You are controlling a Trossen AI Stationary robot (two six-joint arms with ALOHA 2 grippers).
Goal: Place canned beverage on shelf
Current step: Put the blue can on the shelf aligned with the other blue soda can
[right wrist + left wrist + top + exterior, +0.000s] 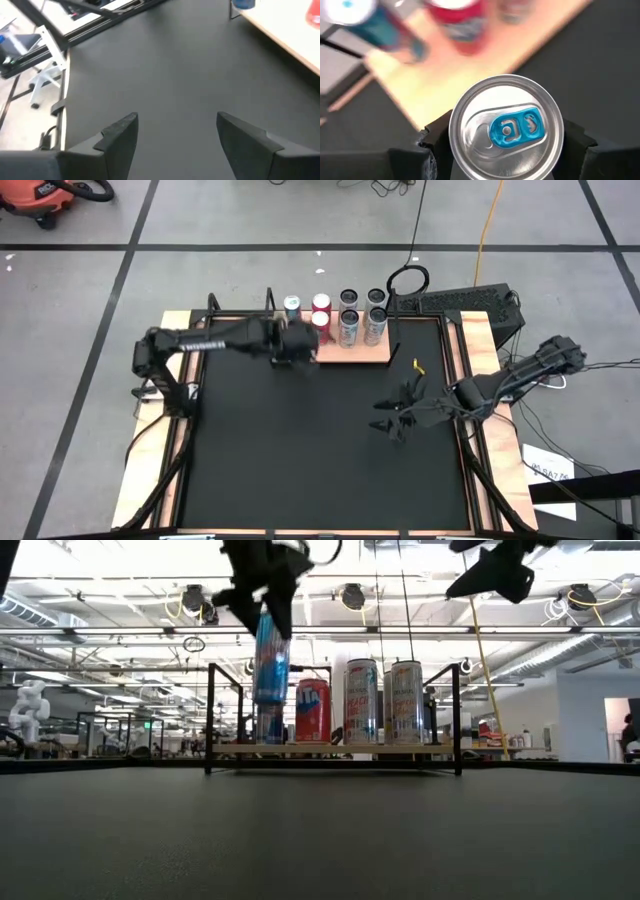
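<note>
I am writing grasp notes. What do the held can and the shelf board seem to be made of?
The can in the left end effector looks like aluminium: a bright brushed silver lid with a blue pull tab, and a glossy blue printed wall in the low view. The shelf board looks like pale, matte unfinished wood, perhaps plywood; its side brackets appear thin black metal.

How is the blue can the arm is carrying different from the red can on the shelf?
The blue can hangs in the air, clamped in the left gripper; the red can stands on the shelf. The blue can is tall and slim, the red can shorter and wider. The blue can has a blue tab; the red can's tab is not visible. Both are upright.
</note>
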